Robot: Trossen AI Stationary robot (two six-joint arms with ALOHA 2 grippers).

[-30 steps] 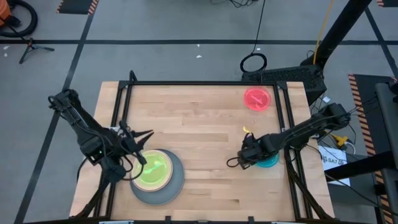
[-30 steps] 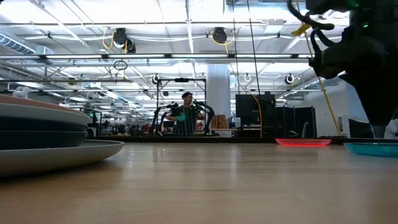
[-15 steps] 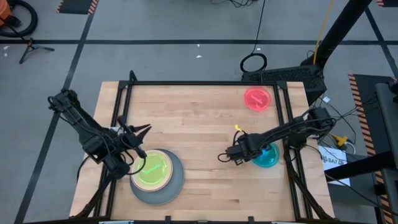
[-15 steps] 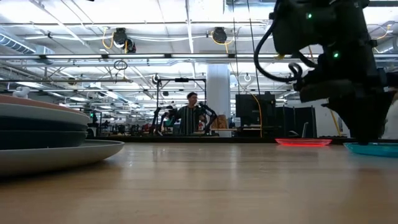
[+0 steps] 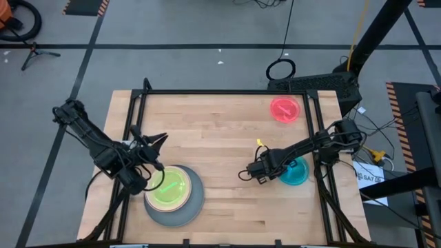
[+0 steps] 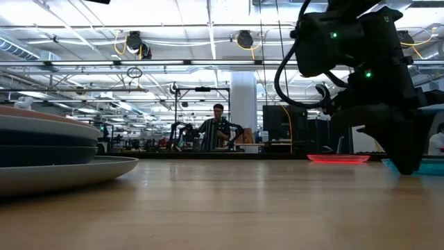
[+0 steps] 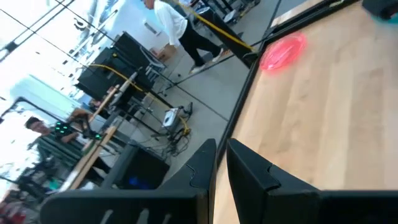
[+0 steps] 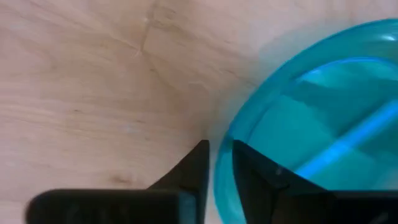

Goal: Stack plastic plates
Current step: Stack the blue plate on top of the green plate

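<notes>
A stack of plates [image 5: 173,195] stands near the table's near-left corner, a large grey plate at the bottom and a green one [image 5: 168,187] on top. In the low view the stack [image 6: 48,149] fills the left. A small translucent red plate [image 5: 284,109] lies flat by the far-right corner. A small teal plate [image 5: 296,172] lies flat at the right. My right gripper [image 8: 221,155] is down at the teal plate's left rim. My left gripper [image 5: 153,143] hangs slightly open above the table, just beyond the stack. My right gripper is closing on the teal plate's left rim [image 8: 233,127], one finger [image 8: 255,171] inside the dish and the other [image 8: 193,165] outside over the wood. The fingers come from above, slanting down from the table's left. The plate lies flat on the table.
Bare wood stretches between the stack and the teal plate [image 6: 423,165]. A black frame rail [image 5: 227,92] runs along the far edge and down both sides. People stand in the room beyond the far edge [image 6: 216,128].
My right gripper has swung out toward the table's left from above the teal plate and come down onto its left rim. My left gripper has drawn slightly toward the far edge, away from the stack. No plate has moved.
</notes>
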